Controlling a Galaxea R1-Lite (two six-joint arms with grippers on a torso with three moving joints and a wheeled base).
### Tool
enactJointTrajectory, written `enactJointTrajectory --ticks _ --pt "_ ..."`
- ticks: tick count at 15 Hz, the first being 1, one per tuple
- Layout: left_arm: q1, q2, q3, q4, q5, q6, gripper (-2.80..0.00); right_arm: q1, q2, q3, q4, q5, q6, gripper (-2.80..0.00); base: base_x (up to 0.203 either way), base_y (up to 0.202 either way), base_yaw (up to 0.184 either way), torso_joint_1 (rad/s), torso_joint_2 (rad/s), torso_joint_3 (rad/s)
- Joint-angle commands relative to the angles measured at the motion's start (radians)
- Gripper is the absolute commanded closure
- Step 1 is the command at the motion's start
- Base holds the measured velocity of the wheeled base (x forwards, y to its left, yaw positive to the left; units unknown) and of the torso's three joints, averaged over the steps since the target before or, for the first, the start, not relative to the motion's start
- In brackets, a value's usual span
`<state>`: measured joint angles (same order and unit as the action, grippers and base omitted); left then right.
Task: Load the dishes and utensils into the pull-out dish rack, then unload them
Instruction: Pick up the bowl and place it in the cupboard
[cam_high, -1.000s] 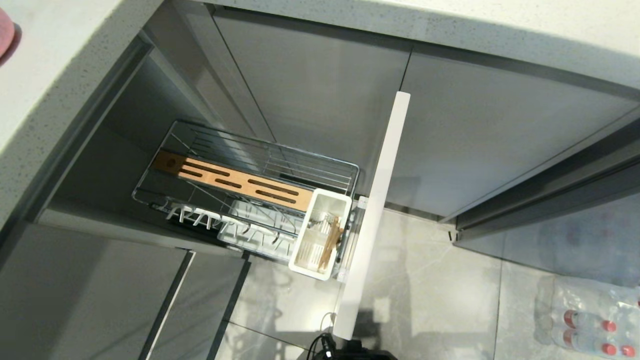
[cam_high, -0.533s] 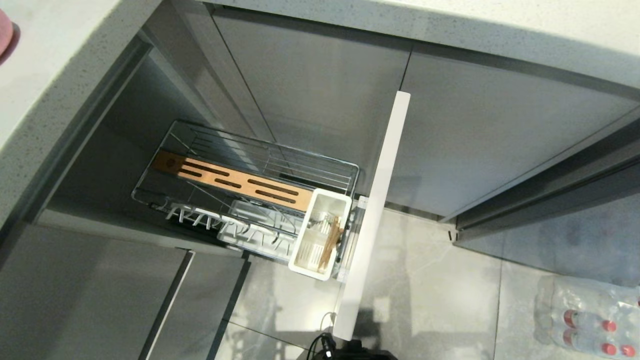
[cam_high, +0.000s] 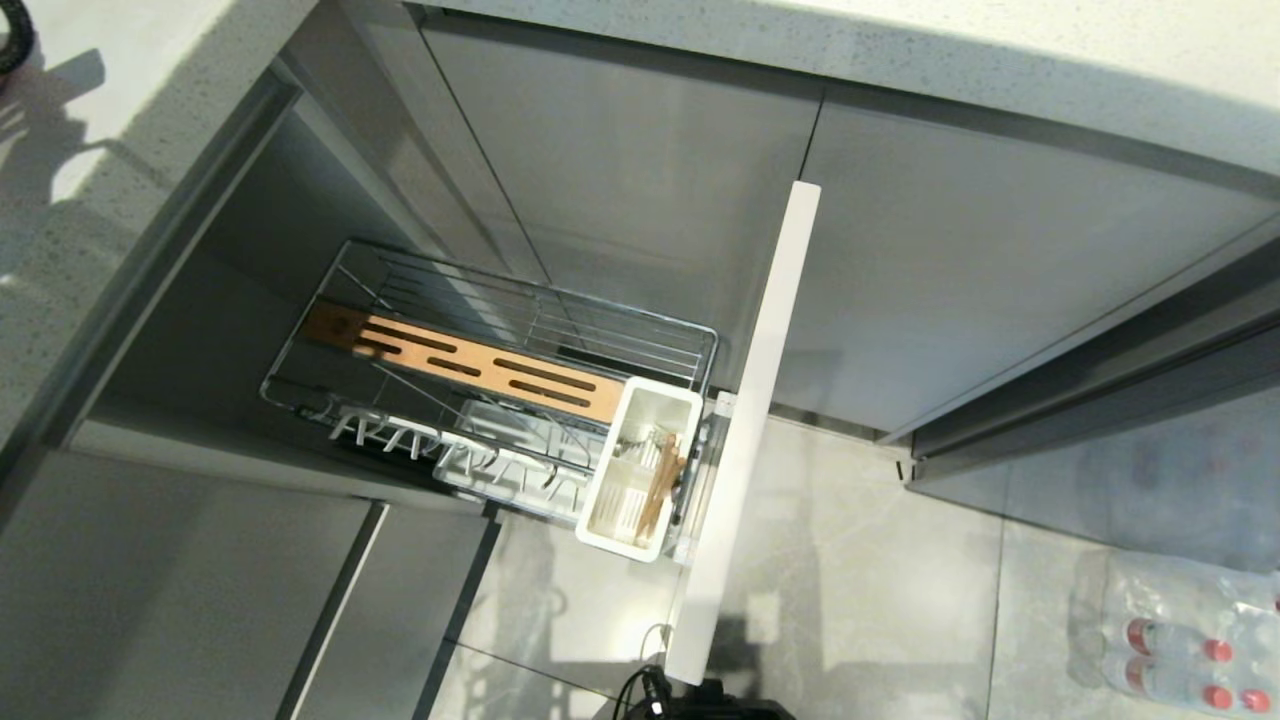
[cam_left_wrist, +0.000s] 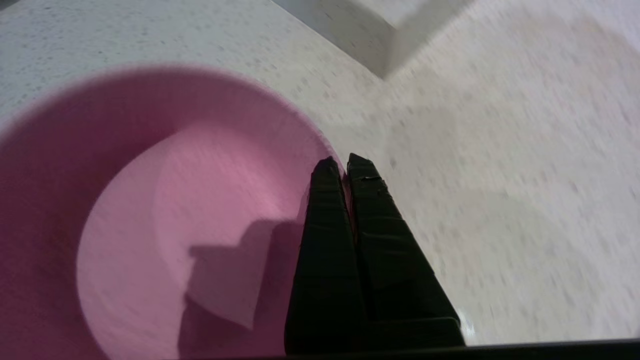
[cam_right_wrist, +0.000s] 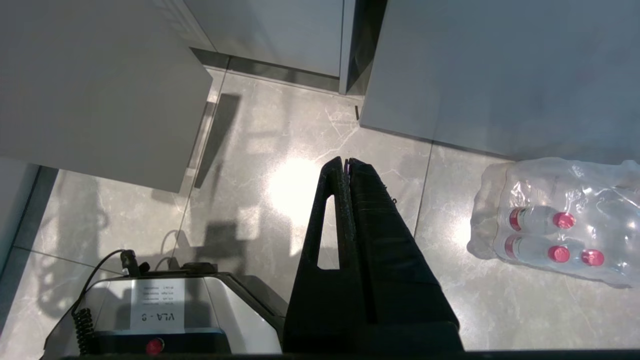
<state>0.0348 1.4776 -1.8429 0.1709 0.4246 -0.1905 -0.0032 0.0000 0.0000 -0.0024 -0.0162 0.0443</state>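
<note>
With its jaws pinched fully together on the thin wall of the pink bowl (cam_left_wrist: 150, 220), one finger inside the rim and one outside, the left gripper (cam_left_wrist: 345, 167) has only a narrow edge-hold on a smooth, matte dish. That bowl sits over the speckled bench (cam_left_wrist: 500, 175), already lifted off it. The main risk, as I judge it, is the bowl pivoting or slipping out of such a small bite during a swing down toward the pull-out dish rack (cam_high: 520, 390), which stands drawn out below the bench with the chopsticks (cam_high: 662, 480) lying in its white utensil cup (cam_high: 640, 470). A tilted bowl could also catch the chrome wire rim or the pale front panel (cam_high: 750, 430). The right gripper (cam_right_wrist: 346, 161) hangs idle above the floor, jaws closed on nothing, near a wrapped pack of bottles (cam_right_wrist: 555, 220).
</note>
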Motion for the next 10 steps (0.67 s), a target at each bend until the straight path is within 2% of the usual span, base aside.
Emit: enactJointTrajectory --ticks 1,4,7,10 --pt "0.022 0.079 -0.02 0.0 0.009 -0.06 0.0 0.0 0.0 0.0 -0.001 0.001 0.0 0.0 0.0 0.0 0.0 0.0 0.0 0.0" --pt "0.028 0.015 -0.043 -0.002 0.009 -0.085 0.0 0.0 0.0 0.0 0.0 0.0 0.0 0.0 0.0 0.0 0.0 0.0 0.0 0.0" --pt "0.02 -0.014 -0.087 0.004 0.014 -0.078 0.0 0.0 0.0 0.0 -0.001 0.001 0.0 0.0 0.0 0.0 0.0 0.0 0.0 0.0" --pt "0.012 -0.04 -0.084 0.009 0.02 -0.07 0.0 0.0 0.0 0.0 -0.001 -0.001 0.0 0.0 0.0 0.0 0.0 0.0 0.0 0.0"
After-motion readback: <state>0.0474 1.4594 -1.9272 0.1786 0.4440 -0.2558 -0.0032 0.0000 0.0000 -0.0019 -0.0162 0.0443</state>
